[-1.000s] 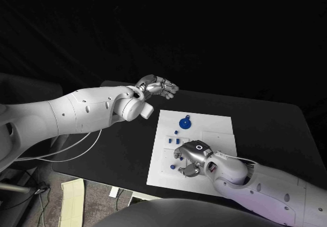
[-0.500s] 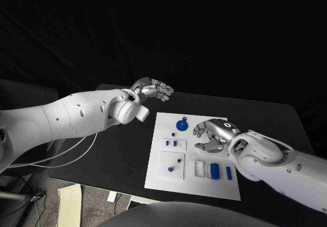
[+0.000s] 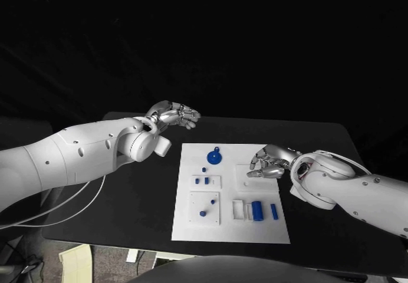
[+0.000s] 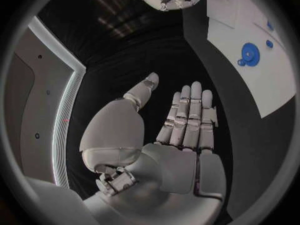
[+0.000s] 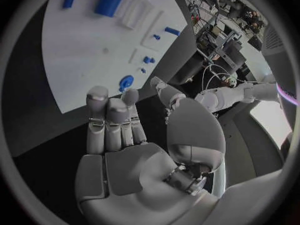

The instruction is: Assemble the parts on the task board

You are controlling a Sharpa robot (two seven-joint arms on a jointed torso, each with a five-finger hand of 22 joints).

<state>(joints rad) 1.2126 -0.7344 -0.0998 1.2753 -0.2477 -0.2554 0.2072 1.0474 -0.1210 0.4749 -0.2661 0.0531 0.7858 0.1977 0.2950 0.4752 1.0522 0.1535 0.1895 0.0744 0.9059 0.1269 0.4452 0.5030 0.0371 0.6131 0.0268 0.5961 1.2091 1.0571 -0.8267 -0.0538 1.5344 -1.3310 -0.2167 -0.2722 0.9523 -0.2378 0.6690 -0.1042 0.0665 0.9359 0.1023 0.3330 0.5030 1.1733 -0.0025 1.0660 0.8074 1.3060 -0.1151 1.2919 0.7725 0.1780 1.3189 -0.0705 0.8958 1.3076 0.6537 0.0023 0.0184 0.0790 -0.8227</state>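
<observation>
**Board mostly untouched, both hands holding nothing**

Head view first. The task board (image 3: 229, 194) sits mid-surface (image 3: 127, 194). The right hand (image 3: 270, 162) hovers over the board's right edge, fingers loosely curled, nothing in them as far as I can see. The left hand (image 3: 174, 114) hangs well off the board's far left corner, also with nothing in it. Parts I can count on the board: one blue gear (image 3: 214, 157) near the far edge, two long blue cylinders (image 3: 257, 210) side by side near the right front, and a handful of small blue pegs (image 3: 202, 181) left of centre, too tiny to count properly.

Left wrist view: the left hand (image 4: 181, 125) is flat, fingers straight and close together, thumb out, gripping nothing; gear (image 4: 249, 51) on the board beyond.

Right wrist view: the right hand (image 5: 125, 135) is only part open, holding nothing, with the board (image 5: 87, 50) beyond its fingertips.

My guess: assembly's barely started, with most pieces apparently left to place.
</observation>
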